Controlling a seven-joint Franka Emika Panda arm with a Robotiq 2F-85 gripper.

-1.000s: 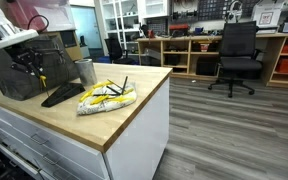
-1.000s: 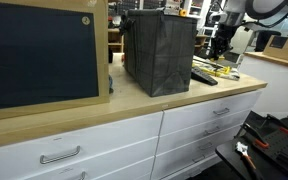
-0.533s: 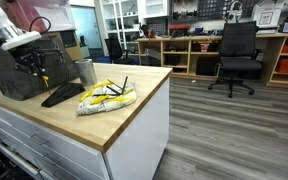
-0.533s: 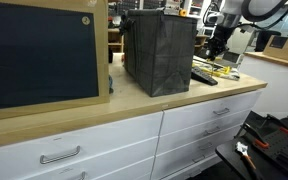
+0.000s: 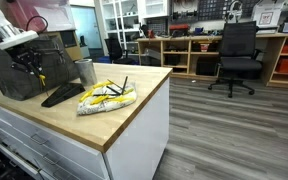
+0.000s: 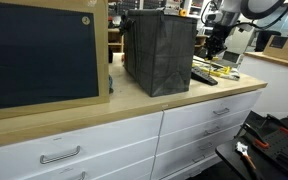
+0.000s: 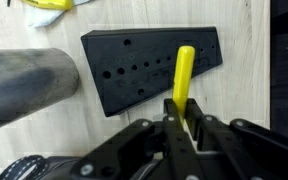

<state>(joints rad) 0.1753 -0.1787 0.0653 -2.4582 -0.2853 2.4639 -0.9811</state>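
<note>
Cup (image 7: 29,82) is standing at the left, near a black block (image 7: 124,65) with holes that is lying on the table (image 7: 239,40). Toward its right end, your gripper (image 7: 184,115) is clamping shut on a yellow peg (image 7: 185,68) pointing over the block.

End effector (image 6: 215,44) holding yellow peg (image 7: 184,72), edged slightly toward dark box (image 6: 159,52)

Yellow peg (image 7: 184,72); black block (image 7: 134,62), dotted with holes; grey cylinder (image 7: 29,85); pale wood counter (image 7: 134,15).
</note>
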